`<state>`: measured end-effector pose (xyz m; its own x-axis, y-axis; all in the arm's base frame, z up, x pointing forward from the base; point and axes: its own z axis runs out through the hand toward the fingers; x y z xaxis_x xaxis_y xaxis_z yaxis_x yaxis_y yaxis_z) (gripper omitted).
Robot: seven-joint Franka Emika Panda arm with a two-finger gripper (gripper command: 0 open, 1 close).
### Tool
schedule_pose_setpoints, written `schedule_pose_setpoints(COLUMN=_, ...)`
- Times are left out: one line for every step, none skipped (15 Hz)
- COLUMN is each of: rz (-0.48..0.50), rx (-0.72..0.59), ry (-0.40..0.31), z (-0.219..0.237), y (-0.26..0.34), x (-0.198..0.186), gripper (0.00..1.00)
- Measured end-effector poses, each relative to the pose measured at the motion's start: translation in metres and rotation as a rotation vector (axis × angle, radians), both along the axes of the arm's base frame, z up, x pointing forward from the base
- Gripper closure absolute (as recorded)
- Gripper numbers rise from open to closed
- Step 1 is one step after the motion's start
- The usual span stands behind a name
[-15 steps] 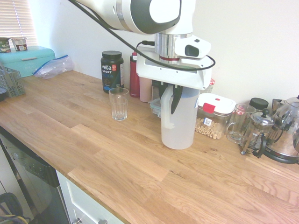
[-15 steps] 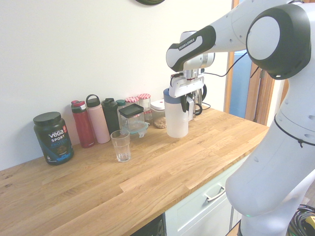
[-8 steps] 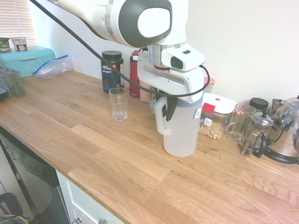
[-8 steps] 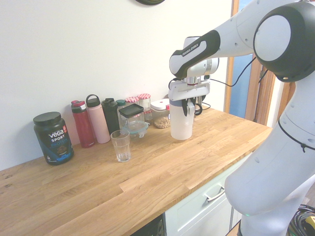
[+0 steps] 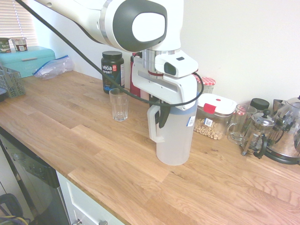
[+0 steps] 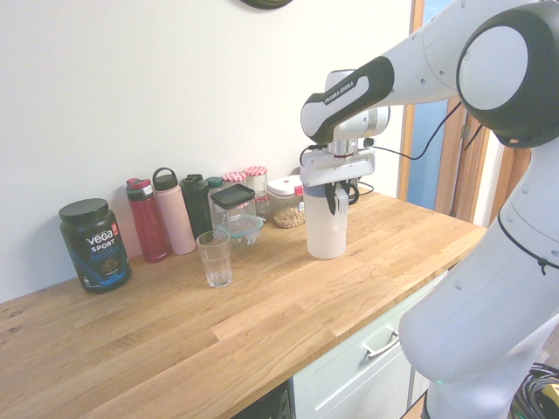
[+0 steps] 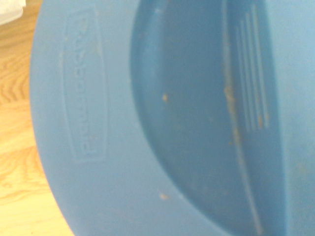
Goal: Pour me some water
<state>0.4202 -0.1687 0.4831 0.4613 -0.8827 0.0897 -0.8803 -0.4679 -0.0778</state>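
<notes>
Pitcher, pincer on its handle: moved down and slightly left in first exterior view, nearer the lower edge of frame. Red-checked jar lids now more exposed right of pincer.

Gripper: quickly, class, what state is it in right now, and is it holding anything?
Gripper: closed, holding the pitcher by its handle.
</notes>
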Motion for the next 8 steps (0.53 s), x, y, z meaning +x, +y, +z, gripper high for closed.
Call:
schedule_pose_setpoints(rz=-0.001, rx=0.001, ry=-0.004, z=-0.0004, y=0.0001, x=0.0001, gripper=0.0)
schedule_pose_setpoints(rz=-0.002, rx=0.004, ry=-0.006, z=-0.0006, y=0.0002, x=0.0002, gripper=0.0)
schedule_pose_setpoints(rz=-0.003, rx=0.005, ry=-0.007, z=-0.0006, y=0.0003, x=0.0004, gripper=0.0)
schedule_pose_setpoints(rz=-0.003, rx=0.005, ry=-0.008, z=-0.0007, y=0.0003, x=0.0004, gripper=0.0)
schedule_pose_setpoints(rz=-0.003, rx=0.006, ry=-0.008, z=-0.0008, y=0.0004, x=0.0003, gripper=0.0)
schedule_pose_setpoints(rz=-0.003, rx=0.005, ry=-0.01, z=0.0003, y=0.0005, x=-0.0001, gripper=0.0)
schedule_pose_setpoints(rz=-0.004, rx=0.002, ry=-0.015, z=0.003, y=0.0005, x=-0.001, gripper=0.0)
schedule_pose_setpoints(rz=-0.006, rx=-0.004, ry=-0.019, z=0.0061, y=0.0003, x=-0.0029, gripper=0.0)
